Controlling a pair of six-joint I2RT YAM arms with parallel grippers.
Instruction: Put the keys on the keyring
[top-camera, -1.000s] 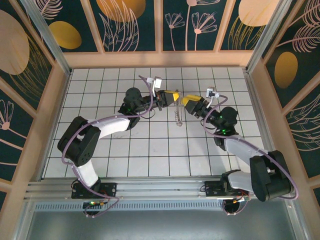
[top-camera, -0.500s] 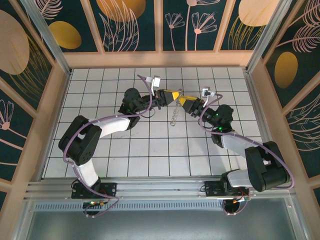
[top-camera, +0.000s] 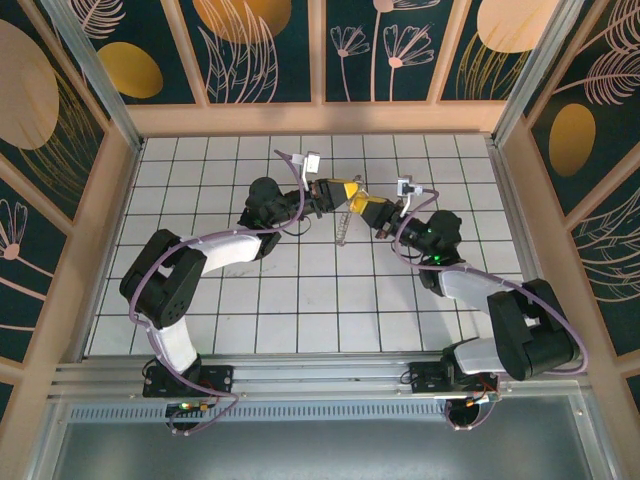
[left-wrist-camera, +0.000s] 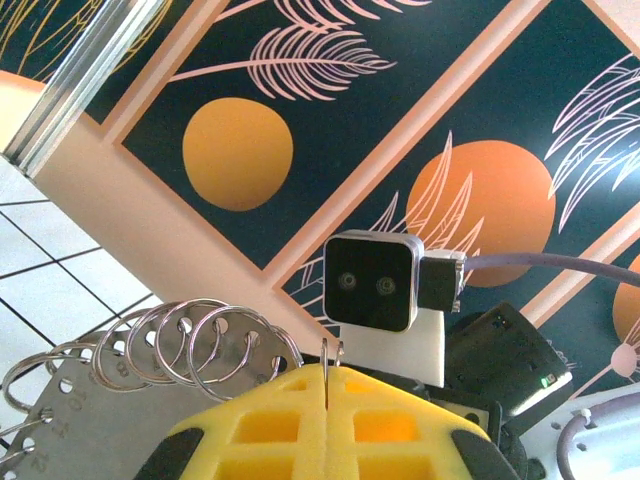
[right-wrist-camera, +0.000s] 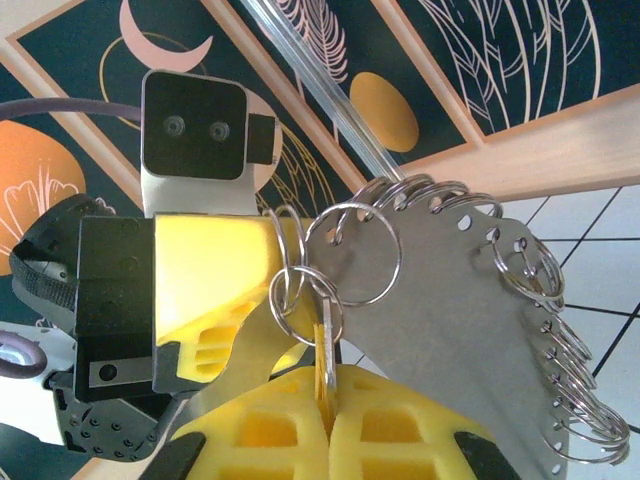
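**A:** What is on the left?

**B:** The left end effector (top-camera: 342, 190) is clamped shut on a thin wire edge of the keyring (top-camera: 343, 230). The keyring is a flat grey plate rimmed with wire loops. In the left wrist view the plate fans out to the left of the yellow fingers (left-wrist-camera: 260, 425).

**A:** And in the middle?

**B:** The two tips nearly meet above the far half of the white tiled tabletop (top-camera: 300, 300). The keyring hangs below them. I cannot tell whether its lower edge touches the tiles.

**A:** The right side?

**B:** The right end effector (top-camera: 370, 208) is pinched tight on the key (right-wrist-camera: 325, 362). The key shows edge-on as a thin yellowish strip, with two small loops circling it just above the fingers.

**A:** Room to move?

**B:** Open tiles stretch to either side and back toward the arm bases. The wooden back rail (top-camera: 320, 118) stands near, just beyond the tips. The right side wall is close to the right arm's elbow.
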